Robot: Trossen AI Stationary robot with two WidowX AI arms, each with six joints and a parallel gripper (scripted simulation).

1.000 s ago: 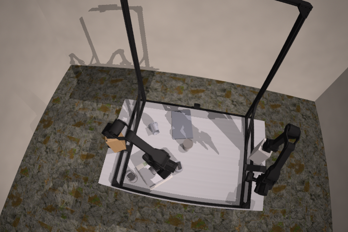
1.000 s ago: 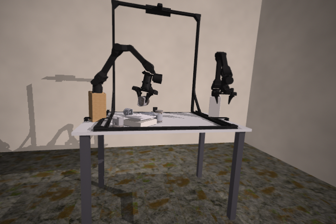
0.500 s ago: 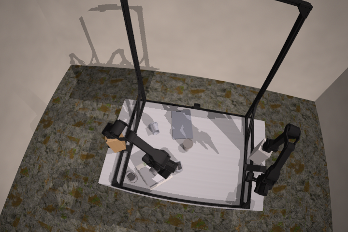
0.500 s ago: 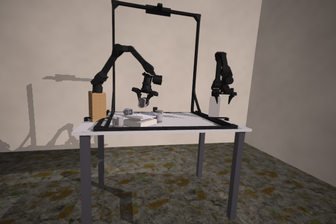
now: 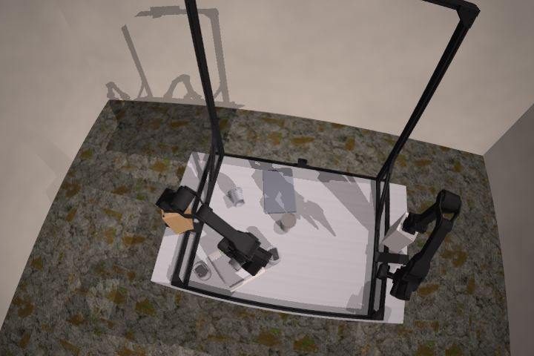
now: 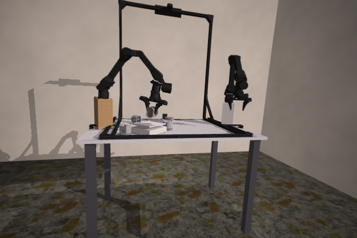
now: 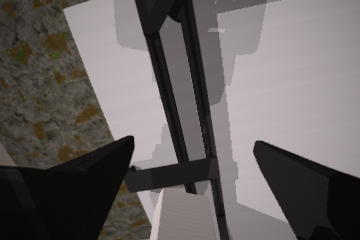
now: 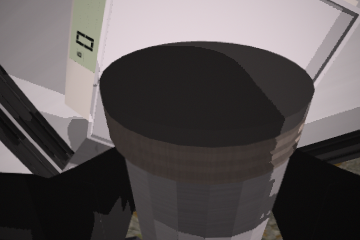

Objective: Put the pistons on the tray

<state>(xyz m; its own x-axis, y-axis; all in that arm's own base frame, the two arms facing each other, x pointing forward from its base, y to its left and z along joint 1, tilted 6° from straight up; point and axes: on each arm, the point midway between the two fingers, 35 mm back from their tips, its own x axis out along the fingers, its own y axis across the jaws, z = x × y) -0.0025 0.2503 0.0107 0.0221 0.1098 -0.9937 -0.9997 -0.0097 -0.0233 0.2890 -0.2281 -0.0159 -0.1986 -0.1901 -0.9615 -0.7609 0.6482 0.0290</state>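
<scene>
1. Status, right gripper (image 5: pixel 236 262) (image 6: pixel 151 111) (image 8: pixel 208 152): I have it partly closed on a piston (image 5: pixel 234 264) (image 6: pixel 150 112) (image 8: pixel 203 95), its fingers on opposite sides. The piston hangs clear of the scale (image 5: pixel 248 279) (image 6: pixel 150 131) (image 8: pixel 79 95), near the counter's lower left corner as the top view shows it. The display reads 0, so I judge the pan (image 5: pixel 230 271) (image 6: pixel 150 124) (image 8: pixel 153 25) unloaded.

2. Status, left gripper (image 5: pixel 385 271) (image 6: pixel 237 109) (image 7: pixel 195 142): fully open, nothing between the fingers, raised by the counter's right edge.

3. Governing relation: the pan lies below the held piston. The piston's long axis looks well off vertical in the exterior view, its round end turned partly toward the counter's lower edge. Weighing appears to be the step in hand. I judge that the wrist must bring this axis upright, or support the piston's side, before release; a tilted release could let it roll off the pan.

4. Destination: the steel tray (image 5: pixel 279 190) (image 6: pixel 159 120) lies flat near the counter's upper edge, with no piston on it. The right arm is nearer to the scale and should perform the lowering.
</scene>
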